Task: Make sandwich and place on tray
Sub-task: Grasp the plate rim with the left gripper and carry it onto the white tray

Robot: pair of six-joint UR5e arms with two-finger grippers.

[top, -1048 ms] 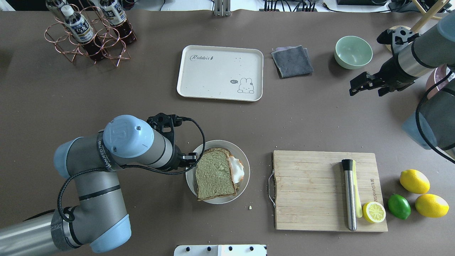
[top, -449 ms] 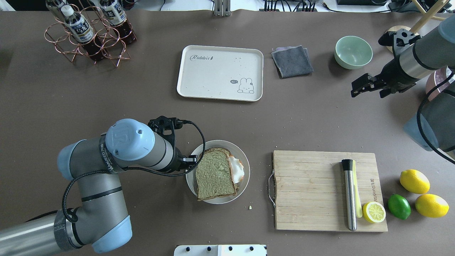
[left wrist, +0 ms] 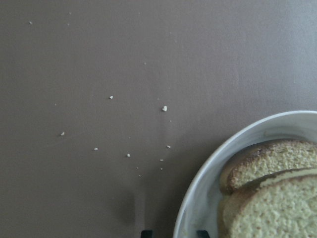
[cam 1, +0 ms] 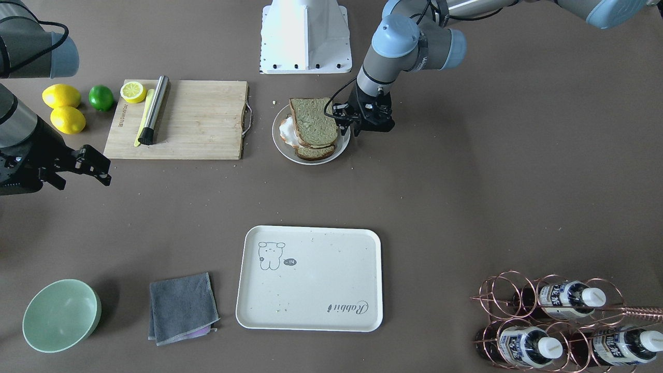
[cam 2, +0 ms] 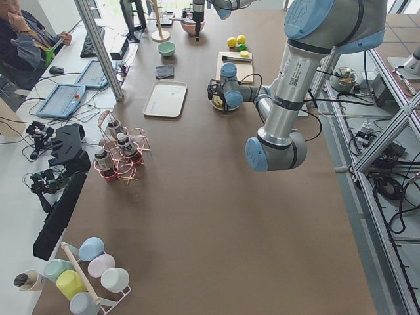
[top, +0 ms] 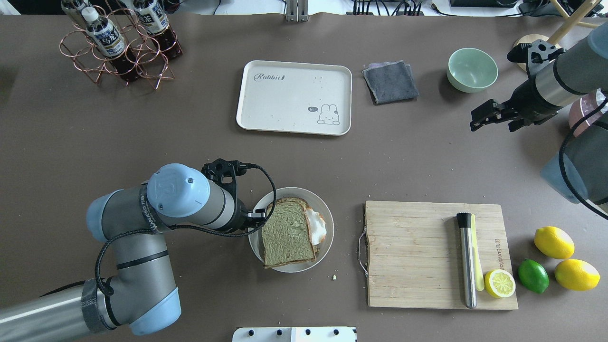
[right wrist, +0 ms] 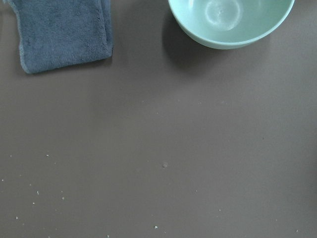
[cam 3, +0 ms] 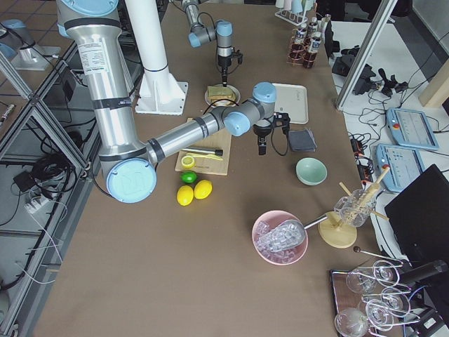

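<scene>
The sandwich [top: 287, 232], two greenish-tan bread slices with a white egg [top: 316, 225] sticking out on one side, lies on a round white plate [top: 327, 223] at the table's near middle. My left gripper [top: 256, 216] is low at the plate's left rim. In the left wrist view its open fingertips [left wrist: 146, 232] straddle the plate rim [left wrist: 208, 168], next to the bread [left wrist: 270, 198]. The cream tray [top: 285, 99] with the drawing and "Rabbit" script lies bare, farther back. My right gripper [top: 489, 118] hangs open and empty at the far right.
A wooden cutting board [top: 427, 247] with a steel rod [top: 467, 259] and half a lemon [top: 499, 283] lies right of the plate. Lemons and a lime [top: 533, 275] lie beyond it. A grey cloth [top: 390, 81], a green bowl [top: 471, 70] and a bottle rack [top: 118, 42] stand at the back.
My left arm has lowered, bringing its gripper closer onto the plate's left rim. My right gripper has drifted slightly to the right. Sandwich and plate have not moved.
</scene>
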